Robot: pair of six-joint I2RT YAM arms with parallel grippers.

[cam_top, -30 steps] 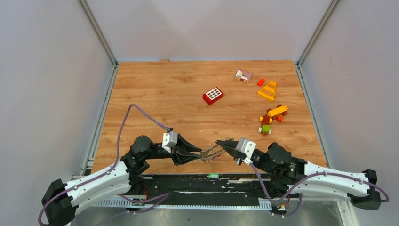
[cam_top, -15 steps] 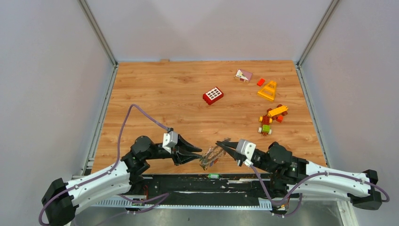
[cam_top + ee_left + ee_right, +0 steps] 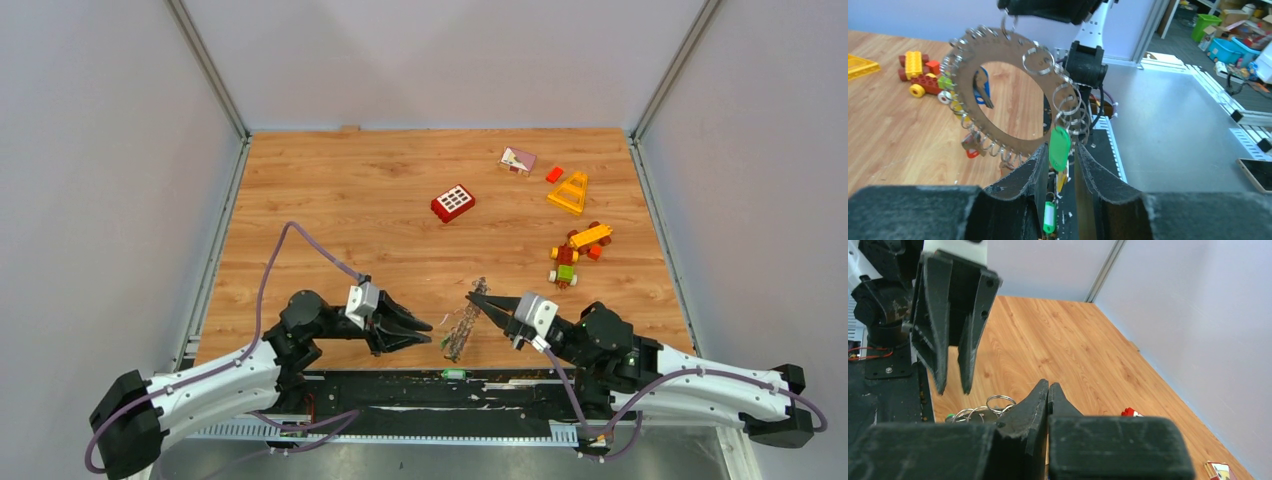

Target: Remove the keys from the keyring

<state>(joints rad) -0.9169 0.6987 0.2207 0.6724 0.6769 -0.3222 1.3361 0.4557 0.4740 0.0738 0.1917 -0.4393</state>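
Observation:
The keyring (image 3: 463, 322) hangs edge-on in the top view from my right gripper (image 3: 470, 296), which is shut on a small split ring at its top. In the left wrist view it is a broad grey-brown ring (image 3: 998, 47) fringed with split rings and keys with coloured plastic heads. A green-headed key (image 3: 1059, 145) dangles beyond the fingertips of my left gripper (image 3: 1060, 150); its jaws stand narrowly apart. The right wrist view shows my right gripper (image 3: 1048, 385) shut, with split rings (image 3: 998, 402) just left of it.
A loose green tag (image 3: 453, 374) lies on the black strip between the arm bases. Toy bricks sit farther back: a red brick (image 3: 453, 203), a yellow triangle (image 3: 569, 192), a brick car (image 3: 572, 255), a pink-and-white piece (image 3: 517, 160). Walls close in both sides.
My right gripper has barely moved, and the keyring still hangs between the grippers, turned a little. My left jaws have narrowed.

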